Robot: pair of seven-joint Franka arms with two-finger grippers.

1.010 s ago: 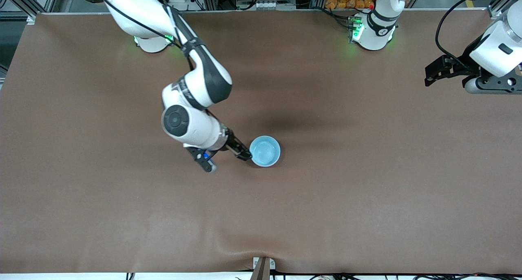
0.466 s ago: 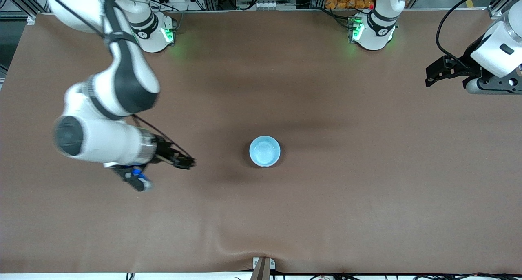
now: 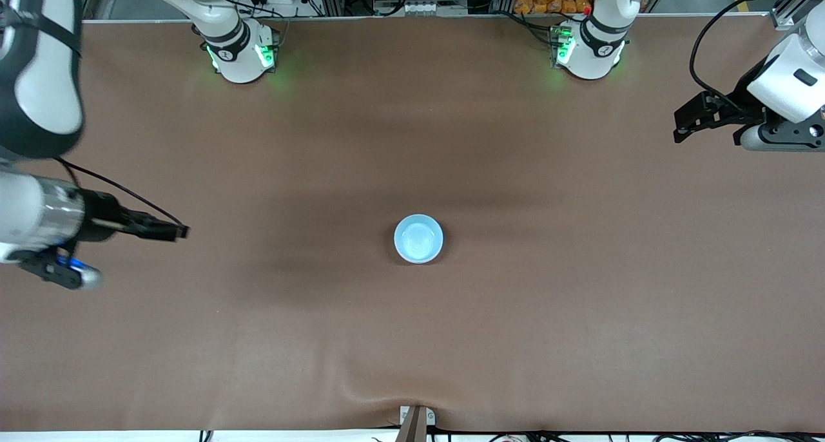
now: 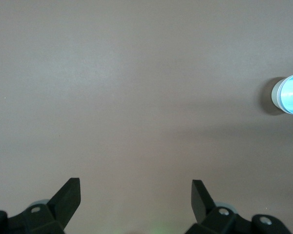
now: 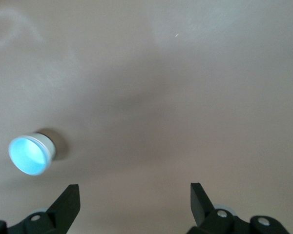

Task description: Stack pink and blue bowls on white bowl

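The light blue bowl [image 3: 418, 238] stands upright in the middle of the table. It also shows in the left wrist view [image 4: 292, 94] and the right wrist view [image 5: 28, 156]. In both wrist views a pale wall [image 5: 52, 144] shows below its rim, as of a bowl under it. I cannot make out a separate pink or white bowl. My right gripper [image 3: 180, 232] is open and empty [image 5: 134, 187], well away from the bowl toward the right arm's end. My left gripper [image 3: 678, 127] is open and empty [image 4: 135, 184] and waits over the left arm's end.
The brown table cover [image 3: 580, 313] has a raised wrinkle [image 3: 412, 390] at the edge nearest the front camera. The two arm bases [image 3: 240, 52] [image 3: 588, 49] stand along the edge farthest from it.
My right gripper has drawn away from the blue bowl's rim, out toward the right arm's end of the table. The bowl has stayed in place. The left arm has barely moved.
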